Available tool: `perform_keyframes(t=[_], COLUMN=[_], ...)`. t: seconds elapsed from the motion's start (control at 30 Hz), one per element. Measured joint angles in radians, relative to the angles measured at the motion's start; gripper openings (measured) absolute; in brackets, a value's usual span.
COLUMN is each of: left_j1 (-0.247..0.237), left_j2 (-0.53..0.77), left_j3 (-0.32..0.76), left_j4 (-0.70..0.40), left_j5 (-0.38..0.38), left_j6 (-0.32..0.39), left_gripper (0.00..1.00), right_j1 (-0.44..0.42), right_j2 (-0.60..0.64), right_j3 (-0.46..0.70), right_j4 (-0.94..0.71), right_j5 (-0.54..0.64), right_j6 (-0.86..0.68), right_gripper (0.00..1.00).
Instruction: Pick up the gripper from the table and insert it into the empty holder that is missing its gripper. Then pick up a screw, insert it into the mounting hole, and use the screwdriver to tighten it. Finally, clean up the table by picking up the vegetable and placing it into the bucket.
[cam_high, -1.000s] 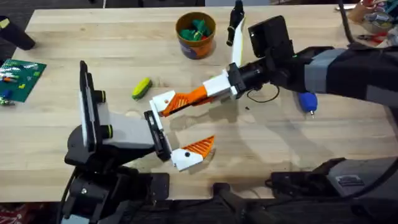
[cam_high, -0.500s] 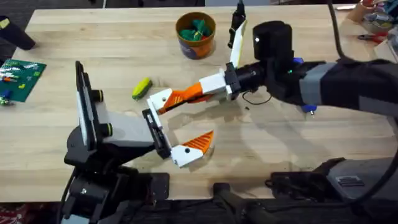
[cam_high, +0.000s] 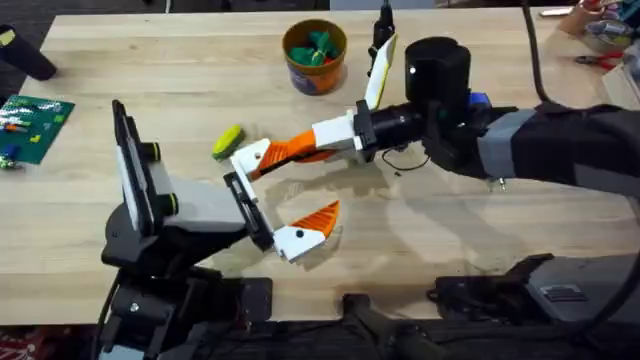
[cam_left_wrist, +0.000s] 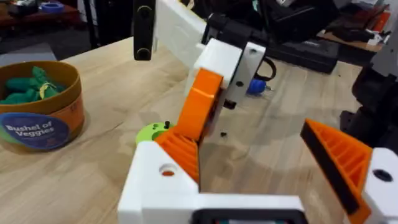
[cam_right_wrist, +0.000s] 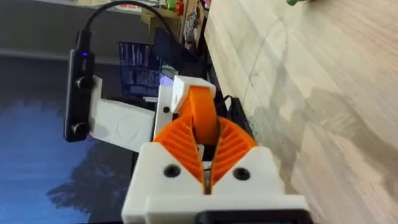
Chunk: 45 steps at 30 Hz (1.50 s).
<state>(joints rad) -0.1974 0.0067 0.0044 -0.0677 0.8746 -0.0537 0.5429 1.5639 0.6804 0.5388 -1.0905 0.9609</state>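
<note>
One orange ribbed wedge-shaped finger with a white plastic base block (cam_high: 262, 157), pinched in the right pincer (cam_high: 328, 143) above the wooden desk (cam_high: 150, 60), points its base toward eight o'clock, apparently to seat on the narrow black bracket (cam_high: 247, 205); whether the left pincer (cam_high: 275, 208) is spread, I cannot tell.

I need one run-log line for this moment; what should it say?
step: insert gripper | right gripper: shut on the gripper | its white base: at the holder end | vegetable: on table
</note>
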Motion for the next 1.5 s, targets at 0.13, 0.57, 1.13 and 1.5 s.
perform_keyframes(t=[0.13, 0.57, 1.13, 1.5], left_j1=[0.0, -0.013, -0.013, -0.013], left_j2=[0.0, 0.0, 0.0, 0.0], left_j3=[0.0, 0.0, 0.0, 0.0], left_j4=[0.0, -0.003, -0.003, -0.003], left_j5=[-0.003, 0.057, 0.075, 0.075], left_j6=[0.0, 0.011, 0.019, 0.019], left_gripper=[0.987, 0.987, 0.987, 0.987], right_j1=[0.004, 0.039, -0.065, -0.099], right_j2=[0.0, 0.001, 0.001, 0.001], right_j3=[-0.001, -0.005, -0.005, -0.006], right_j4=[-0.002, -0.016, -0.016, -0.016], right_j5=[0.01, 0.013, -0.033, -0.041], right_j6=[0.005, 0.008, 0.008, -0.005], right_gripper=[0.131, 0.414, 0.992, 0.993])
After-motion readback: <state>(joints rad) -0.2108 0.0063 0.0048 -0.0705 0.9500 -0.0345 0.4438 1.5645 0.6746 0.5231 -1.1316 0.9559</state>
